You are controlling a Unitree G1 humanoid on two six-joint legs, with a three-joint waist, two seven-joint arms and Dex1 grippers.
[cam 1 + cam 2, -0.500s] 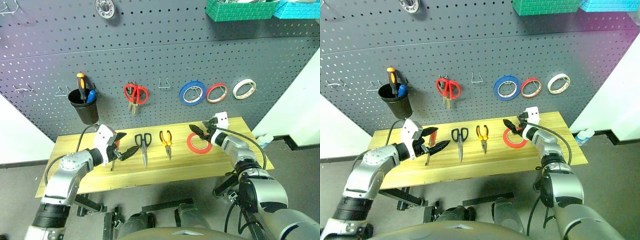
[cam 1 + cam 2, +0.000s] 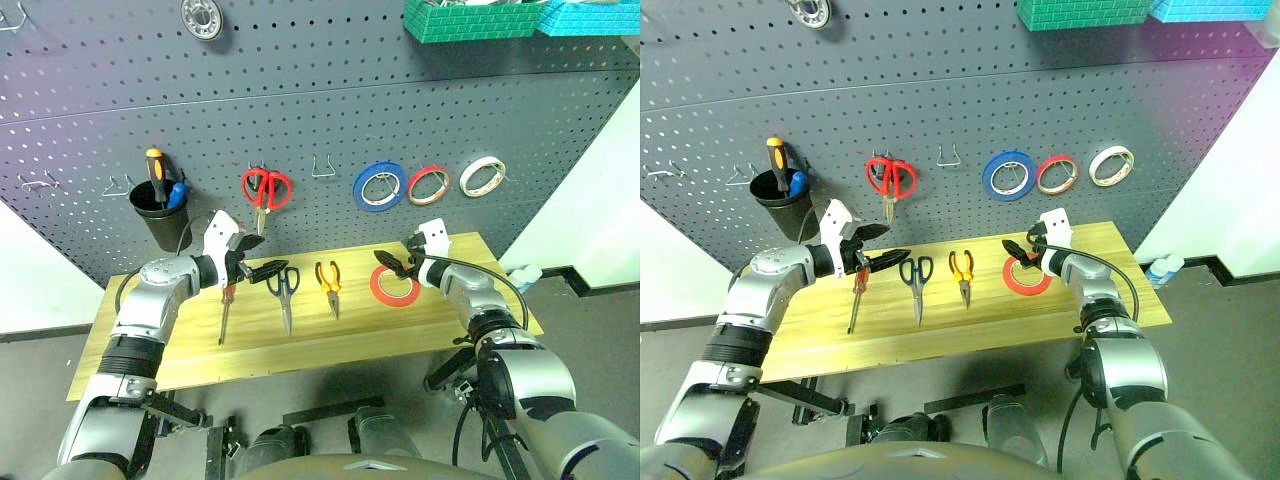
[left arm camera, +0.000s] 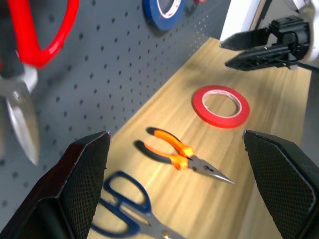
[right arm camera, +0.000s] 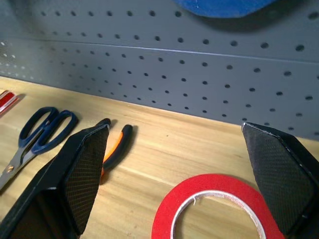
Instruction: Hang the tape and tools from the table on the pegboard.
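Where the red tape (image 2: 397, 287) lies flat on the table (image 2: 400, 335), the right tool (image 2: 392, 262) hangs just above its near rim, fingers spread wide and gripping nothing. From that tool's own camera the ring sits between and just ahead of the two black fingers, with the orange-and-black pliers (image 2: 330, 282) further off toward the other arm, and the blue-handled scissors (image 2: 285, 289) beyond those. The red-handled screwdriver (image 2: 226, 306) is the farthest thing from the right tool, lying crosswise on the planks.

The left tool (image 2: 256, 270) is released too, its fingers parted and empty, poised over the table just beside the scissors' handles, with the screwdriver's handle under its wrist. The pliers lie ahead of it and the tape further still, close under the right tool.

Behind both tools stands the pegboard (image 2: 300, 110). Above the left tool hang red-handled scissors (image 2: 266, 190), with a black cup (image 2: 157, 212) holding an orange-and-black screwdriver off to its outer side. Above the right tool hang a blue roll (image 2: 380, 185), a second red roll (image 2: 429, 183) and a white roll (image 2: 483, 176).
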